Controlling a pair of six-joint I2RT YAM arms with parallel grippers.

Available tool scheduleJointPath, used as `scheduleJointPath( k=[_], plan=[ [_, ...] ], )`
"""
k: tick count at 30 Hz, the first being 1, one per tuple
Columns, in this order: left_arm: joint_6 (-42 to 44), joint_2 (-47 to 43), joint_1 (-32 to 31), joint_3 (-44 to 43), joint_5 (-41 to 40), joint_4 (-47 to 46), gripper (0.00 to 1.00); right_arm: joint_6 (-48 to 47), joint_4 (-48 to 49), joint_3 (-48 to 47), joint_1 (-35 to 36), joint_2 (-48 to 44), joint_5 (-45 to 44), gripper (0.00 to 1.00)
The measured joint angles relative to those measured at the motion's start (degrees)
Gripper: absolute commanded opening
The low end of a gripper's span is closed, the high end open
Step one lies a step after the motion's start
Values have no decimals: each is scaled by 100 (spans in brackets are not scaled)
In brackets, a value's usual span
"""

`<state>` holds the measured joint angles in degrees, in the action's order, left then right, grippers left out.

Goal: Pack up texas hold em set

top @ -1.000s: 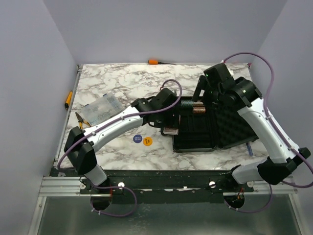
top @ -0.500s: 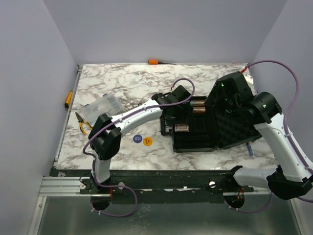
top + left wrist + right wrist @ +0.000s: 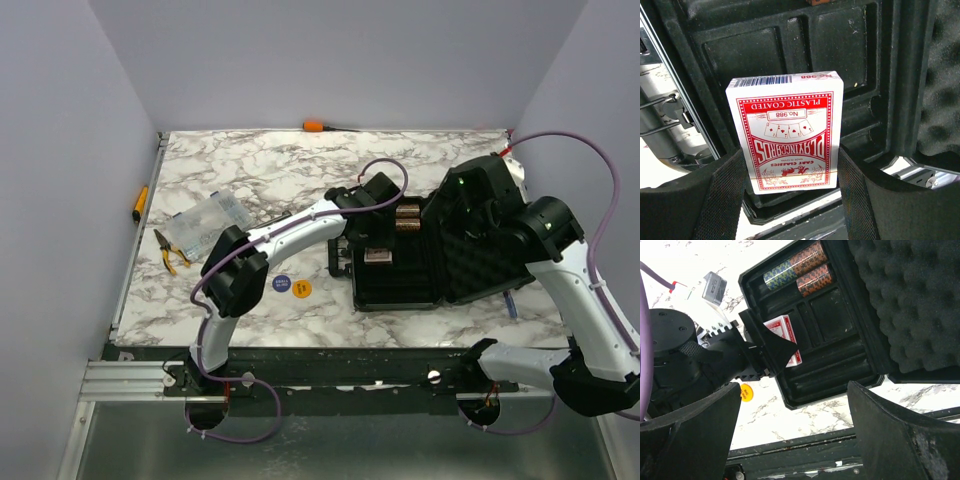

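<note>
Open black case [image 3: 400, 290] at centre right of the marble table [image 3: 250, 165], seen from above, with its foam-lined lid [image 3: 910, 300] folded out to the right of the tray. The left arm runs from the lower left of the frame to the tray's left part. In the left wrist view, the left gripper [image 3: 792, 165] is closed partway on the red-backed card deck [image 3: 787, 125], one finger pressed to each long side of its lower half. The deck faces the camera over the moulded compartments; whether it touches the tray floor cannot be told. In the right wrist view, the right gripper [image 3: 795, 390] hangs above the case with its jaws spread wide and nothing between them. Two chip stacks [image 3: 800, 267] lie on their sides in the slots at the upper edge of the tray, above the deck in this frame. A blue disc [image 3: 281, 284] and an orange disc [image 3: 302, 289] lie flat and just beside each other on the table, left of the case. Further left are a clear plastic box [image 3: 208, 220] and pliers [image 3: 168, 250], well apart from the case
</note>
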<state>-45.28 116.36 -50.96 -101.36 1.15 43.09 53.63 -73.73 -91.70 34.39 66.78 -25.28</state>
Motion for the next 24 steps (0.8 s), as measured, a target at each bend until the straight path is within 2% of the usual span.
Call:
scheduleJointPath(
  k=[14, 24],
  plan=[
    [-103, 573, 2, -684, -540, 337, 0, 13, 7, 120, 0, 13, 7, 90],
    [-101, 826, 2, -708, -935, 516, 0, -72, 20, 129, 0, 46, 2, 90]
  ],
)
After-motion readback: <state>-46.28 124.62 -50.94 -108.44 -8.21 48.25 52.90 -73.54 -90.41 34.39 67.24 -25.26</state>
